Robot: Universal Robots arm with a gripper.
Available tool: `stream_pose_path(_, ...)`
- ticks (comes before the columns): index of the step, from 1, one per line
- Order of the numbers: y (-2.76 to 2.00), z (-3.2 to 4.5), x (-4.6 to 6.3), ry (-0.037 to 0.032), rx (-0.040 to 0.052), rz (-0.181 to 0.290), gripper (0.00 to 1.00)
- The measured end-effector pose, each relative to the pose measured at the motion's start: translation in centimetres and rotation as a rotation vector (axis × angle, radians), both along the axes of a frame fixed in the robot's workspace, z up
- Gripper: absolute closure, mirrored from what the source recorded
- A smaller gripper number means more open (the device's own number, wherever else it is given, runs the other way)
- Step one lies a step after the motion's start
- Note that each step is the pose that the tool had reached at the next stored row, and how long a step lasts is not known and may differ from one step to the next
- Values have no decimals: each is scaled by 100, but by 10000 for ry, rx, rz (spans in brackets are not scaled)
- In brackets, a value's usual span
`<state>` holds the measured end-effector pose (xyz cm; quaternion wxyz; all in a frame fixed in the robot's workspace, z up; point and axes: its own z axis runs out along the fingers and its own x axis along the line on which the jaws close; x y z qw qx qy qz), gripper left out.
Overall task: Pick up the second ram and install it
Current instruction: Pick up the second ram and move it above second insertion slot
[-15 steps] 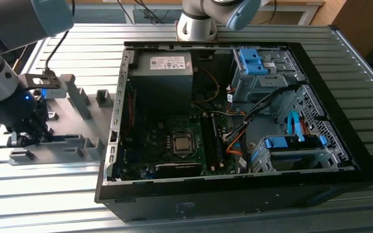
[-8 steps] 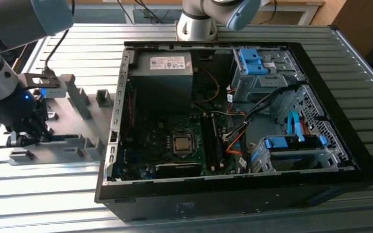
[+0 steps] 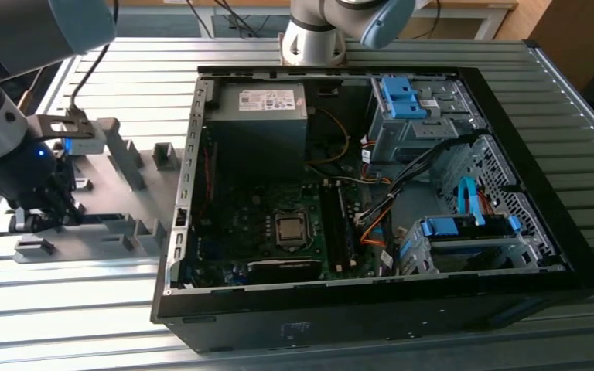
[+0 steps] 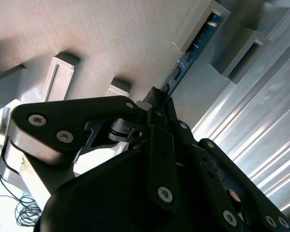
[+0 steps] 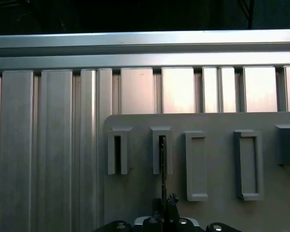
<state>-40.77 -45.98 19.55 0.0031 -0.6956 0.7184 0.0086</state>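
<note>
The second ram [image 4: 193, 46] is a slim blue-green board standing on edge in a slotted block of the grey fixture plate [image 4: 111, 38]. In the first wrist view the ram [image 5: 162, 166] appears edge-on as a thin dark line running from a slot block to my gripper [image 5: 165, 200]. The black fingers [image 4: 162, 145] meet around the strip's near end, so my gripper [image 4: 158, 96] is shut on it. In the exterior view my gripper [image 3: 44, 216] hangs low over the fixture plate [image 3: 121, 212], at the exterior view's left of the open computer case [image 3: 380, 317].
The case lies open with its motherboard [image 3: 266, 209] and CPU socket [image 3: 290, 229] exposed, a power supply [image 3: 261, 104] at the back, and cables and blue drive cages [image 3: 462, 228] on the exterior view's right. Several grey blocks [image 5: 246, 164] stand on the plate. Another arm's base [image 3: 312, 39] stands behind the case.
</note>
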Motion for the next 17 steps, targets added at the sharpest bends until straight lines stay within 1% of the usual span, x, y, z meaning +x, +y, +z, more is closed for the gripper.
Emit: stream_pose_path(17,0,89,0,0,0,0,86)
